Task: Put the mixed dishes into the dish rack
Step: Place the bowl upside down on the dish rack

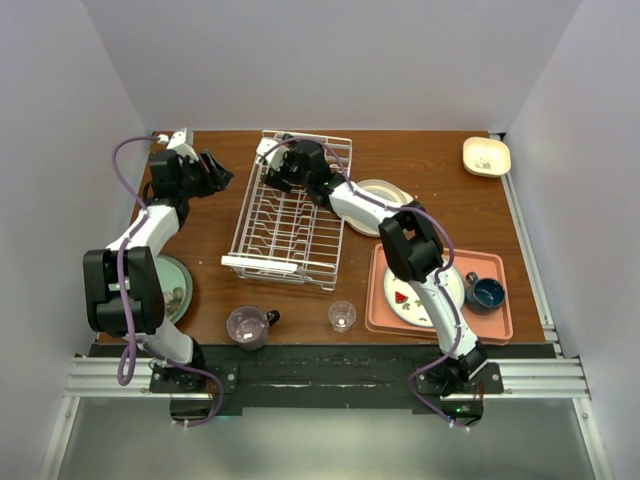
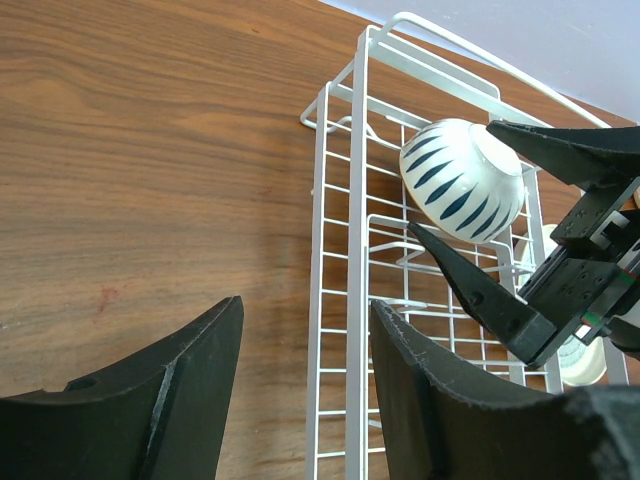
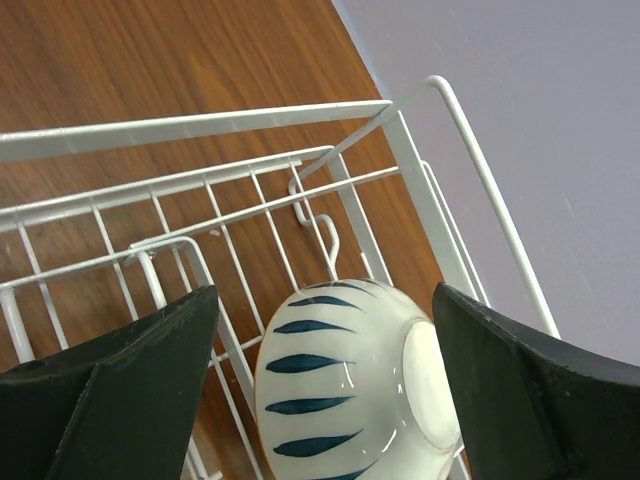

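The blue-striped bowl [image 3: 340, 390] lies tipped at the dish rack's [image 3: 200, 120] 12 o'clock end, the right gripper's [image 3: 320, 300] wide-open fingers seemingly not touching it, so lift straight up without bumping it; the left gripper [image 2: 305, 305] gapes empty.

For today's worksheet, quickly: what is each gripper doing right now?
Left gripper: open, empty.
Right gripper: open, fingers either side of the striped bowl, not clamped.
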Robot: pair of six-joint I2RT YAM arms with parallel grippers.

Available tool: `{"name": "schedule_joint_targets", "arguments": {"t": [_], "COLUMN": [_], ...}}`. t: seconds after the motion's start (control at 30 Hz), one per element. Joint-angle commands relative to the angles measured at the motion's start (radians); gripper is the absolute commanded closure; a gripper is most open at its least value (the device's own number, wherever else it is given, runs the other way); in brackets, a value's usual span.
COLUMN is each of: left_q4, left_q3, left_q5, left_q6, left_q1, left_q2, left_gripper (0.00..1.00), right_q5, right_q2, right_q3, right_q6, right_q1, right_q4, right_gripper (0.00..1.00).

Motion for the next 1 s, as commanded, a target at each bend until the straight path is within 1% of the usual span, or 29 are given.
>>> {"name": "schedule_joint_targets", "arguments": {"t": [0.0, 0.2, 0.3, 0.33, 0.37, 0.4, 0.43, 0.47, 0.5, 0.53, 0.57, 0.6, 0.63, 0.67, 0.73, 0.77, 0.83, 0.93, 0.97], "left_q4": [0.025, 0.024, 0.036, 0.054, 0.065, 0.076, 0.088, 0.094, 0.099, 0.108, 0.112, 0.114, 0.11, 0.108, 0.097, 0.088, 0.073, 0.042, 0.037], "left_q3": [0.016, 0.018, 0.007, 0.0, -0.008, -0.025, -0.03, -0.043, -0.049, -0.056, -0.071, -0.077, -0.083, -0.092, -0.1, -0.102, -0.105, -0.103, -0.111], "left_q5": [0.012, 0.012, 0.012, 0.01, 0.01, 0.01, 0.009, 0.007, 0.006, 0.004, 0.004, -0.002, -0.019, -0.023, -0.036, -0.042, -0.048, -0.062, -0.065], "left_q6": [0.009, 0.002, 0.002, 0.003, 0.003, 0.003, 0.003, 0.005, 0.005, 0.006, 0.006, 0.005, 0.002, 0.003, 0.003, 0.0, -0.009, -0.052, -0.102], "left_q1": [0.011, 0.011, 0.011, 0.011, 0.011, 0.011, 0.011, 0.011, 0.011, 0.011, 0.011, 0.013, 0.011, 0.011, 0.011, 0.013, 0.011, 0.011, 0.011], "left_q2": [0.006, 0.0, -0.02, -0.029, -0.05, -0.061, -0.073, -0.096, -0.109, -0.121, -0.147, -0.156, -0.168, -0.187, -0.202, -0.211, -0.218, -0.225, -0.239], "left_gripper": [0.42, 0.41, 0.38, 0.34, 0.29, 0.22, 0.1, 0.03, 0.0, 0.0, 0.0, 0.0, 0.0, 0.0, 0.0, 0.0, 0.0, 0.0, 0.0], "right_q5": [0.008, 0.088, 0.197, 0.227, 0.29, 0.312, 0.33, 0.344, 0.347, 0.346, 0.338, 0.328, 0.327, 0.327, 0.308, 0.301, 0.28, 0.274, 0.277], "right_q2": [-0.07, -0.131, -0.172, -0.195, -0.208, -0.215, -0.234, -0.24, -0.246, -0.26, -0.266, -0.274, -0.281, -0.295, -0.3, -0.292, -0.271, -0.205, -0.191], "right_q3": [0.048, 0.024, -0.013, -0.016, -0.023, -0.021, -0.018, -0.013, -0.013, -0.016, -0.027, -0.036, -0.05, -0.076, -0.09, -0.09, -0.073, 0.0, 0.028], "right_q6": [0.125, 0.285, 0.387, 0.455, 0.49, 0.527, 0.6, 0.638, 0.683, 0.757, 0.785, 0.829, 0.845, 0.863, 0.902, 0.914, 0.925, 0.929, 0.929], "right_q1": [0.003, 0.003, 0.004, 0.001, -0.003, -0.005, -0.01, -0.019, -0.023, -0.03, -0.04, -0.043, -0.046, -0.051, -0.056, -0.057, -0.059, -0.057, -0.057], "right_q4": [0.062, 0.109, 0.12, 0.111, 0.099, 0.059, 0.03, -0.004, -0.069, -0.1, -0.128, -0.154, -0.185, -0.197, -0.229, -0.24, -0.263, -0.305, -0.309], "right_gripper": [0.07, 0.06, 0.06, 0.07, 0.07, 0.07, 0.07, 0.08, 0.08, 0.09, 0.14, 0.16, 0.18, 0.24, 0.29, 0.33, 0.39, 0.49, 0.52]}}
